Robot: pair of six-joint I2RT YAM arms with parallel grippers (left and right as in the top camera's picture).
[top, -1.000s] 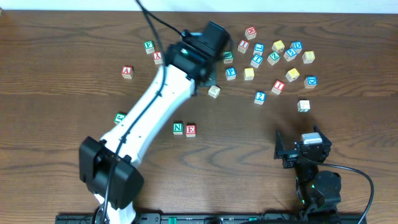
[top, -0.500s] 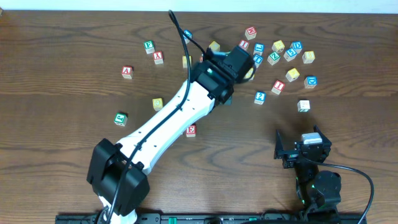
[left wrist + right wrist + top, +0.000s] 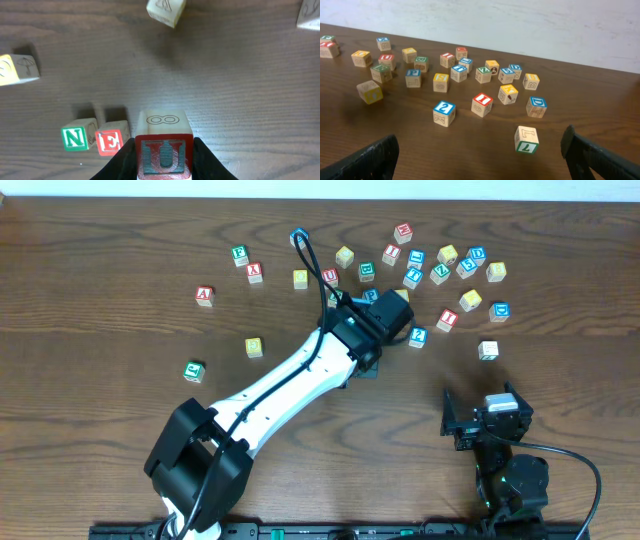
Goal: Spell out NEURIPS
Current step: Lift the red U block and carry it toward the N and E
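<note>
Holding U cube (image 3: 163, 156) | between jaws of left end effector (image 3: 164, 162) | centred

Left arm (image 3: 290, 385) masking N cube (image 3: 75, 138) and E cube (image 3: 110, 141) from overhead, U cube (image 3: 164, 157) clipped at wrist view's bottom edge, pale cube (image 3: 310, 12) far up-right of U cube cropped

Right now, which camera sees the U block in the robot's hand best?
The left wrist view: the U block sits up close in the left gripper, its letter facing the camera. From overhead the gripper covers it. The right wrist view doesn't show it.
</note>
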